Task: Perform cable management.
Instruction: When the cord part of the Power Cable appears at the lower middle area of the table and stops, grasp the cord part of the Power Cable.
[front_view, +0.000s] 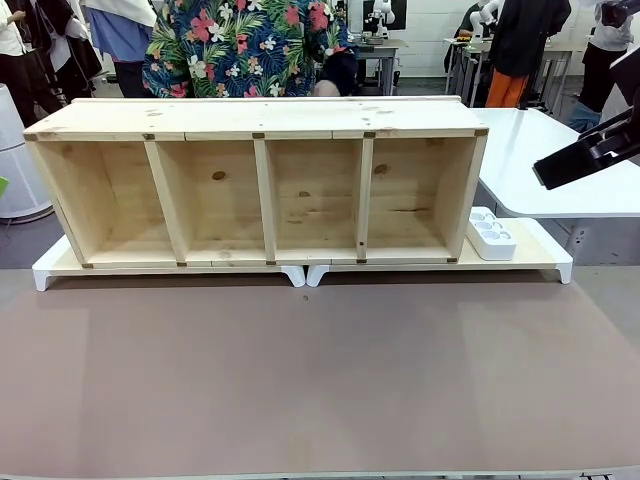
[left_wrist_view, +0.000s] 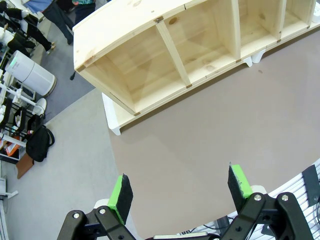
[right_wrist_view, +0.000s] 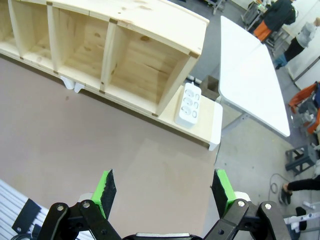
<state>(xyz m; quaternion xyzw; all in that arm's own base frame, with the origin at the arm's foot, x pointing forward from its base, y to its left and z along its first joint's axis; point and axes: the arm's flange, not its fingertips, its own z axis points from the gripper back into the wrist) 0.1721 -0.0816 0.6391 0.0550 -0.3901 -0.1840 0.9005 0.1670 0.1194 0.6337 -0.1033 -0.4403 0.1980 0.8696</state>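
A wooden shelf (front_view: 265, 118) lies on its long side at the far edge of a brown table (front_view: 320, 380), open compartments facing the robot; a white power strip (front_view: 490, 235) sits just beside its right end, on a low white riser (front_view: 540, 262); a person in a floral shirt (front_view: 240, 45) stands behind the shelf. Where the cable lies cannot be told from these pictures.

The left gripper (left_wrist_view: 177, 172) hangs above the table's left part, jaws spread wide, nothing between its green pads (left_wrist_view: 120, 197); the right gripper (right_wrist_view: 163, 172) hangs above the right part, near the power strip, jaws likewise spread and empty.

The step in hand looks like the very start: finding the cable and taking it up. To do it well, find the cord first, perhaps from the person's hand; pinch it squarely across its width, close to the plug, so the glossy cord does not slip; let the other claw guide the slack, so no loop snags a shelf corner; keep the plug end toward the power strip.

Counts: one shelf with four compartments; two risers meeting under the shelf's middle; one power strip, three sockets as far as can be seen; two grippers, two pads each.
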